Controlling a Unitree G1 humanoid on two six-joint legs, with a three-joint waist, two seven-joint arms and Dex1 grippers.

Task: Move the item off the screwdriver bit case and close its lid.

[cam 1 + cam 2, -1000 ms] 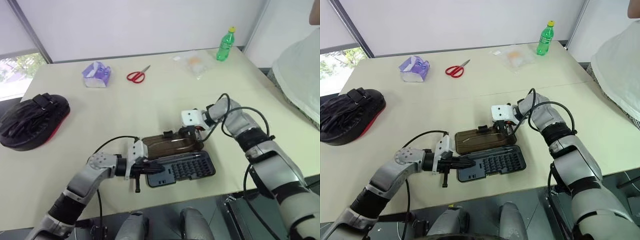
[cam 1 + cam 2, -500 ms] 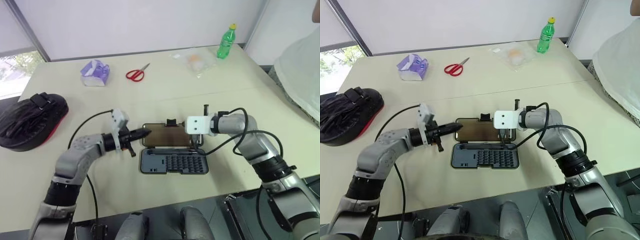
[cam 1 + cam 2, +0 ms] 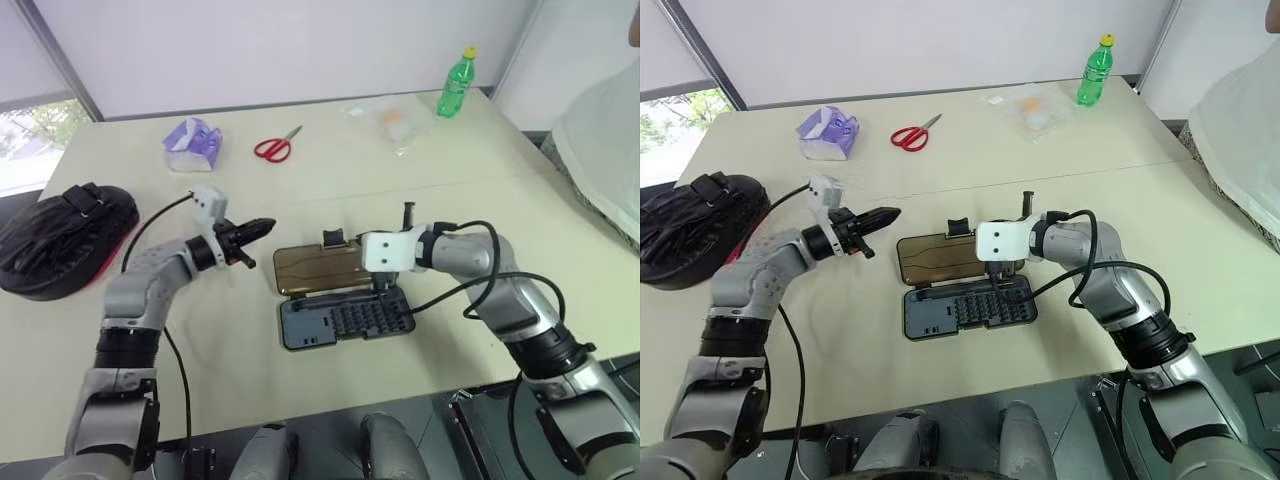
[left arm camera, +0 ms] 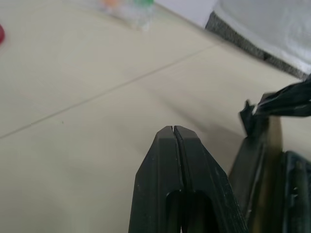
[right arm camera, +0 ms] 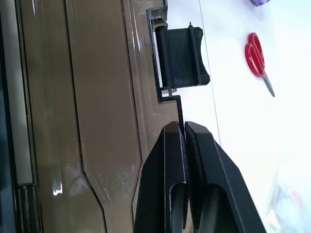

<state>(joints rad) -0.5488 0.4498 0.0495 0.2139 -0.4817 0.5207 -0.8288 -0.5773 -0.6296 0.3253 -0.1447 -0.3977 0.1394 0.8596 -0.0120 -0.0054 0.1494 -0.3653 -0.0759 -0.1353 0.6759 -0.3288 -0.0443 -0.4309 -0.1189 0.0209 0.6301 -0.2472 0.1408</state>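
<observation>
The black padded focus mitt (image 3: pixel 58 238) lies flat at the left edge of the table, with straps on top and a red edge below, well apart from the screwdriver bit case (image 3: pixel 340 295). The case lies open near the front of the table. Its dark grey tray (image 3: pixel 345 320) shows rows of small bits. The smoky-brown lid (image 3: pixel 322 270) lies flat behind the tray, its black latch tab (image 3: pixel 332 239) on the far edge.

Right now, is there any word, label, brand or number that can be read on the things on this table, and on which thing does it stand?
No text can be read.
green bottle: its label is too small to read.
purple tissue pack: any print is too blurred.
clear bag: only an orange patch, no letters.
lid and screwdriver bit case: no marking visible.
</observation>
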